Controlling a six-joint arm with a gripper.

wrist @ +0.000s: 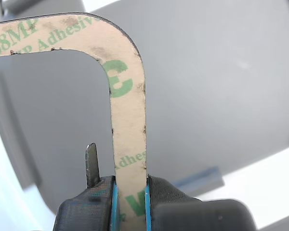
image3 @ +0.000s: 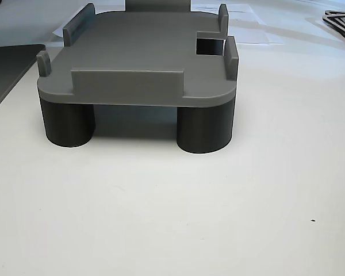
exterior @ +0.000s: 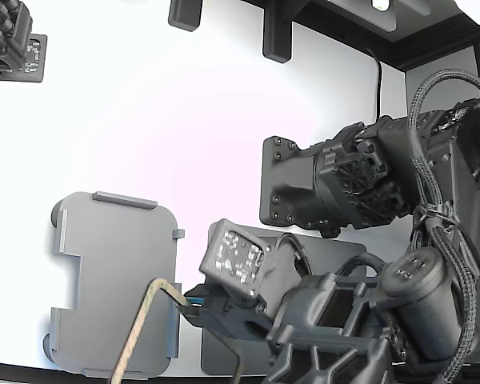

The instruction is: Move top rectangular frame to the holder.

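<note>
In the exterior view, seen from above, a white table carries the holder, a light grey tray with rounded corners and raised edge tabs, sitting toward seven o'clock in the picture. Just beside it, toward five o'clock, lies a darker flat grey mat, mostly hidden under the black robot arm that fills the four o'clock side. The gripper reaches toward the holder's near edge and pinches one side of the top rectangular frame, a thin tan outline whose rounded corner hangs over the holder's three o'clock part, tilted rather than lying flat. A second dark arm shows at ten o'clock, well apart. In the wrist view, the frame rises from six o'clock toward twelve, then bends toward nine; its beige face bears green printed lettering. The jaws are closed tightly against both of its edges, blue pads touching it, with the grey holder behind. In the other view, low and level with the table, the holder stands on dark round feet, its top bare, with a square notch toward one o'clock.
</note>
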